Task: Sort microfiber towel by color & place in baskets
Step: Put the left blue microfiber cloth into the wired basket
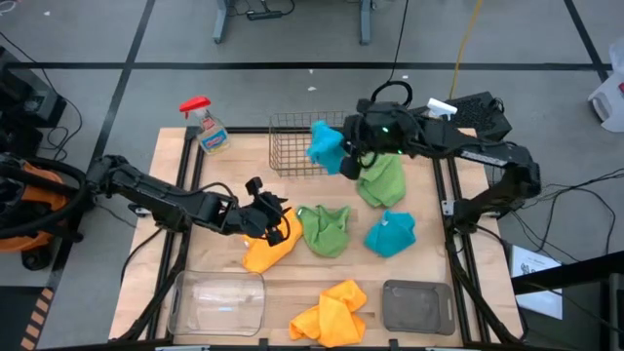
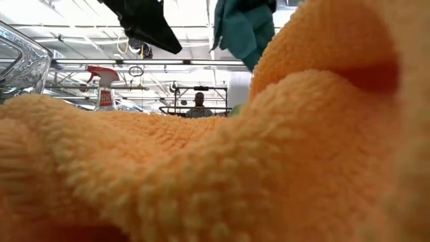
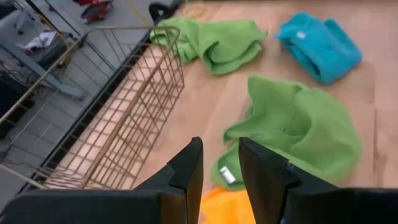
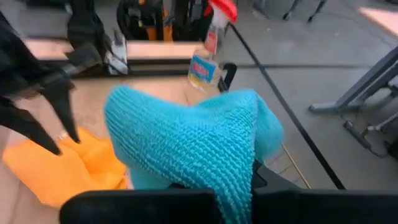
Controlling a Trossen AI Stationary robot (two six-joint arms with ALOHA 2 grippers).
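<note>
In the high view a teal-blue microfiber towel [image 1: 323, 143] is held off the table by the right gripper [image 1: 349, 146], right at the copper wire mesh basket [image 1: 295, 146]; whether it hangs over the basket's inside or just beside its wall cannot be told. The right wrist view adds that the fingers are pressed together on this towel [image 4: 199, 146], whose folds fill the middle of the picture, with a red-capped spray bottle [image 4: 208, 53] seen farther off. The left gripper [image 1: 265, 216] is placed over a yellow-orange towel [image 1: 268, 246] near the table's middle. In the left wrist view its two dark fingers [image 3: 185, 171] are shown slightly spread, with an orange corner [image 3: 227, 208] below them, not gripped. In that view a green towel [image 3: 298, 134], a second green towel [image 3: 214, 40], a second teal-blue towel [image 3: 320, 43] and the wire basket [image 3: 118, 106] are also seen. From above, a clear plastic bin [image 1: 216, 302], a second yellow-orange towel [image 1: 330, 312] and a dark grey bin [image 1: 417, 305] are ranged along the near edge. The low view is almost filled by orange terry cloth [image 2: 215, 161], above which the hanging teal towel [image 2: 242, 30] is seen.
</note>
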